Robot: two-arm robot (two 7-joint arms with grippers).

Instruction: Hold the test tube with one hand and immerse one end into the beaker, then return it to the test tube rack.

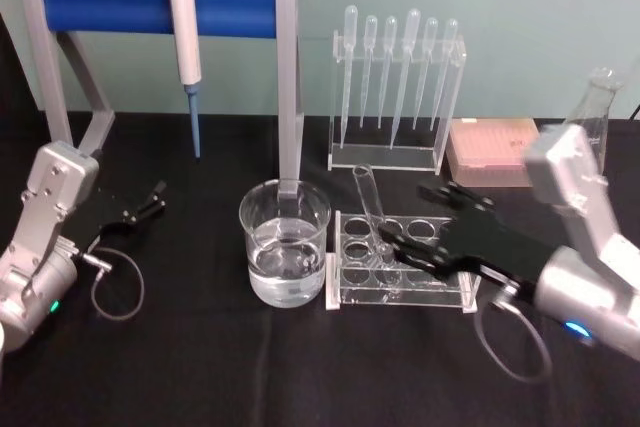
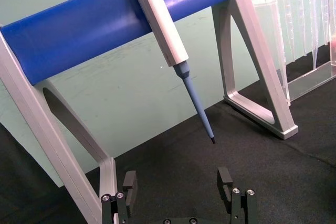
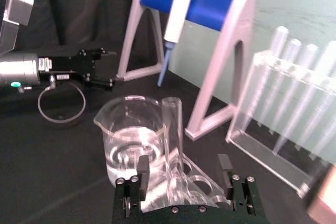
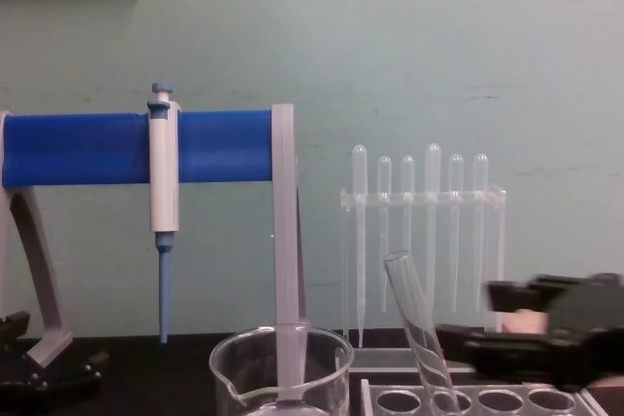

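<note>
You have one test tube (image 1: 371,209), one beaker (image 1: 285,244) and one pipettor (image 1: 184,42). Six pipettes (image 1: 395,72) hang at twelve o'clock. Two grippers (image 1: 425,252) show.

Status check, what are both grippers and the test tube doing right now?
Right gripper open at the rack, fingers just right of the test tube, which leans in its hole. Left gripper open, parked left. Beaker beside rack, path unobstructed.

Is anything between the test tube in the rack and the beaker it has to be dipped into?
Nothing visible. The test tube leans in the clear rack, right beside the beaker, with only the rack's end wall between them. The right gripper has open fingers at the tube; the left gripper rests apart.
</note>
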